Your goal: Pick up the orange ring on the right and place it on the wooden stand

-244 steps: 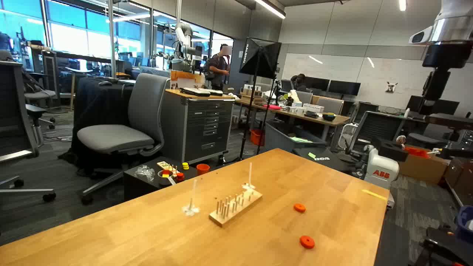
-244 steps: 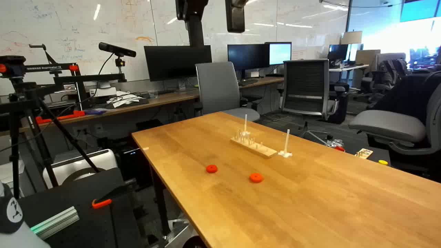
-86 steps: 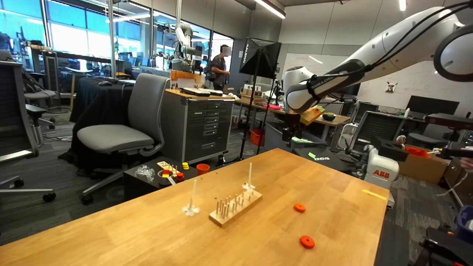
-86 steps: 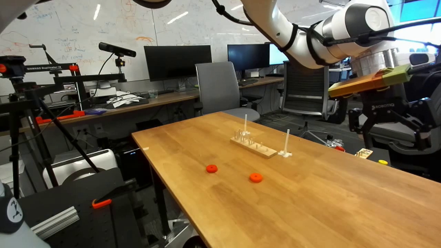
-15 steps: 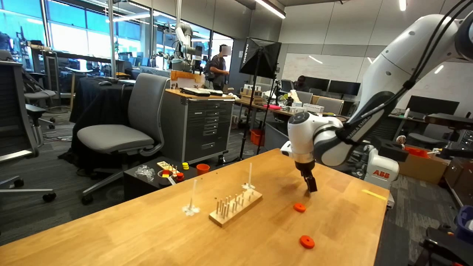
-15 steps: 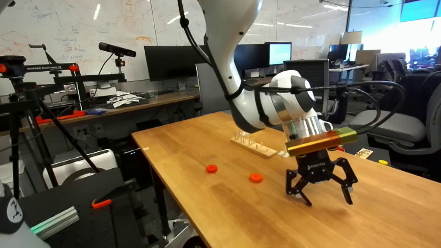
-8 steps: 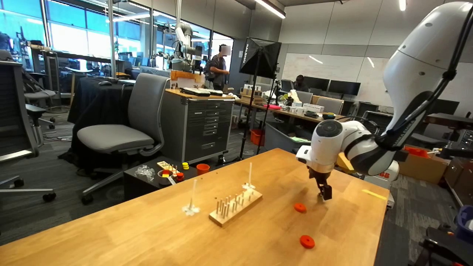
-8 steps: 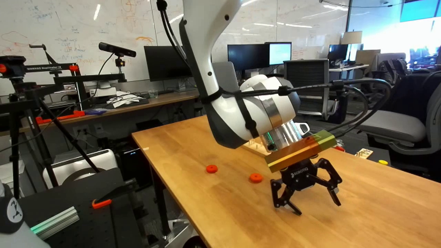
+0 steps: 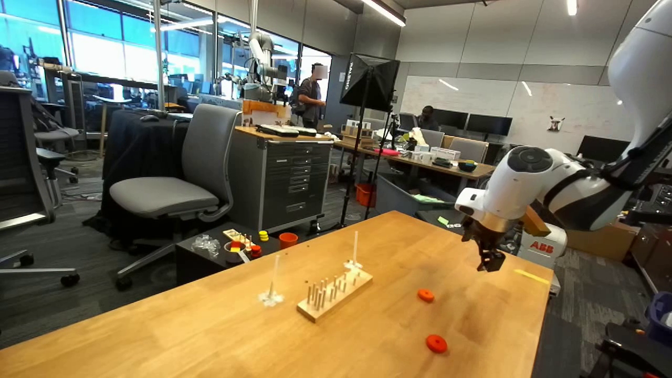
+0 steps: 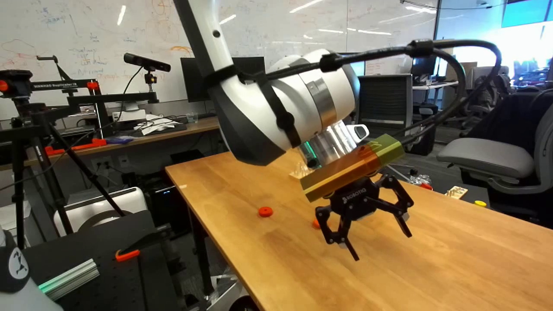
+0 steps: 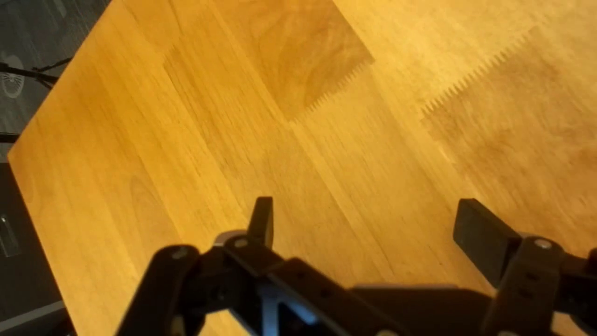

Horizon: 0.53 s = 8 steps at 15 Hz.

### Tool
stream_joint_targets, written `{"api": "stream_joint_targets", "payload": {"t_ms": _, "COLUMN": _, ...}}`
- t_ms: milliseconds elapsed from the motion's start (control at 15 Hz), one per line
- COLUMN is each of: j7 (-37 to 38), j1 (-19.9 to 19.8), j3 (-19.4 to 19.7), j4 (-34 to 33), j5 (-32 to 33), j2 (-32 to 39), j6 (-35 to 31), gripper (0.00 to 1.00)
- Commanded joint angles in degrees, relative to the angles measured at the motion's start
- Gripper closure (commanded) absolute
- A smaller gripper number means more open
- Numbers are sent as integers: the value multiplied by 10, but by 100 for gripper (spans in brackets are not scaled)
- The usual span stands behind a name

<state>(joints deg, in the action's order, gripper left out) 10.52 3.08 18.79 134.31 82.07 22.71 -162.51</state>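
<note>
Hovering wide and empty, the gripper (image 10: 383, 247) has pickup and placement outstanding: both orange rings (image 9: 426, 296) lie apart from the wooden stand (image 9: 338, 297).

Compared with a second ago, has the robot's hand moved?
Yes: in an exterior view, the hand has shifted rightward across the picture, closer to the unmoved yellow strip.

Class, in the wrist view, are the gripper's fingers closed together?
No: the fingers of the gripper stand wide apart, with the tabletop showing between them.
</note>
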Motion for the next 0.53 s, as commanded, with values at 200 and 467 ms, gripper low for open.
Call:
{"api": "stream_joint_targets", "payload": {"t_ms": 200, "j7": 13, "j1": 2, "j3": 2, "j4": 44, "j5": 17, "j2": -54, "j6": 0, "gripper": 0}}
{"api": "stream_joint_targets", "payload": {"t_ms": 467, "j7": 6, "j1": 7, "j3": -3, "j4": 43, "j5": 9, "j2": -45, "j6": 7, "gripper": 0}}
